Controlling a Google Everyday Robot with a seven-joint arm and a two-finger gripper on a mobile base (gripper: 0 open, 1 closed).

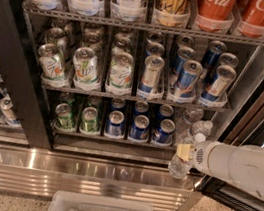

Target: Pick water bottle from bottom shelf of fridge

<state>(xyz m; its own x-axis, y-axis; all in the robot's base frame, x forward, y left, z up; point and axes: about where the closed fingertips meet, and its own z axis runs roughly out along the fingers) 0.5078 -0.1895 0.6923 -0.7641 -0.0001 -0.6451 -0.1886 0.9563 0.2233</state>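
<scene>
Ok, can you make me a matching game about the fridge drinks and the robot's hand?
Things:
1. water bottle
2. green cans
3. red cola bottles
4. hand

Places:
A. top shelf, right side
B. bottom shelf, left end
C. low on the right, closed around something clear
D. gripped, just outside the bottom shelf

Pairs: 1-D, 2-B, 3-A, 4-C.
</scene>
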